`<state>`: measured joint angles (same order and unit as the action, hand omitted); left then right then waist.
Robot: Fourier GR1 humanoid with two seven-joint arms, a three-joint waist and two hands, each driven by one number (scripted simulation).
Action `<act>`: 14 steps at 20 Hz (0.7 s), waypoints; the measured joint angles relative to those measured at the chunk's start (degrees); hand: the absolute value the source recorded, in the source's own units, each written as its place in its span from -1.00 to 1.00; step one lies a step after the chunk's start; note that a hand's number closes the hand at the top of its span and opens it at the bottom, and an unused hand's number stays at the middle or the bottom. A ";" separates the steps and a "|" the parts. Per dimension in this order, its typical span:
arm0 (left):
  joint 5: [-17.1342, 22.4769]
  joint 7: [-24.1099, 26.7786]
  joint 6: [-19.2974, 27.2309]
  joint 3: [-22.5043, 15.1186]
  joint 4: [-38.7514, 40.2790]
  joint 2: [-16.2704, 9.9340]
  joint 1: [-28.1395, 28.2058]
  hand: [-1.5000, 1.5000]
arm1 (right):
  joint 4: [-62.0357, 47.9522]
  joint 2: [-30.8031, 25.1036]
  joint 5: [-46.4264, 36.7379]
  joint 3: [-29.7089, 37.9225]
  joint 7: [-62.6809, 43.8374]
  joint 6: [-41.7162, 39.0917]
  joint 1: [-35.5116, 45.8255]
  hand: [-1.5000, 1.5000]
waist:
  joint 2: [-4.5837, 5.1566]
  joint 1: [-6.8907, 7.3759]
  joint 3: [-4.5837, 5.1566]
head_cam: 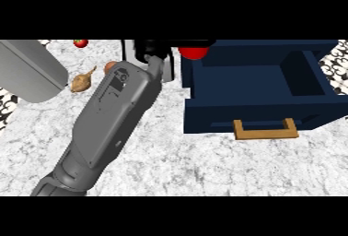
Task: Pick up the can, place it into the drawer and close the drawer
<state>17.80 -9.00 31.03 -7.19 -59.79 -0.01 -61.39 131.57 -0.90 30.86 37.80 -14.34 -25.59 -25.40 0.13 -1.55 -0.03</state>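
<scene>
The red can is at the top of the head view, over the back left corner of the open navy drawer. My left hand is shut on the can, with black fingers curled over its top, so only the can's lower part shows. The left forearm runs up diagonally from the lower left. The drawer has a tan wooden handle on its front, and the part of its inside that shows is empty. A grey object stands on the counter at the upper left.
On the white marble counter, left of my left arm, lie a tan lumpy vegetable, an orange item partly hidden by the arm, and a small red fruit at the back.
</scene>
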 measured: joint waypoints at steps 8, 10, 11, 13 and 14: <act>6.28 3.06 2.80 -2.64 11.66 0.01 -9.86 1.00 | 0.84 -1.09 1.40 0.95 -2.26 0.35 1.12 -1.00 | 0.19 -0.68 0.00; 8.18 4.76 3.08 -3.44 14.54 0.00 -11.49 1.00 | -0.14 -0.58 1.10 0.94 -0.86 -0.99 1.02 -1.00 | 0.25 -1.04 -0.02; 9.32 5.30 3.57 -4.47 15.40 0.01 -12.16 1.00 | -0.14 -0.26 0.69 0.79 -0.73 -1.03 1.12 -1.00 | 0.26 -1.12 -0.03; 11.36 5.40 4.44 -5.93 16.58 0.01 -13.78 1.00 | 0.10 -0.01 0.02 0.17 -0.72 -0.20 1.51 -1.00 | 0.23 -1.06 -0.03; 12.49 6.02 4.84 -6.54 17.83 0.00 -14.66 1.00 | -0.17 -0.02 -0.50 0.00 -0.74 -0.04 2.07 -1.00 | 0.30 -1.23 -0.03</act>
<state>30.30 -2.99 35.87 -13.73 -41.96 -0.01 -76.04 131.40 -0.92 30.36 37.81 -15.08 -25.63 -23.33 0.43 -2.78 -0.06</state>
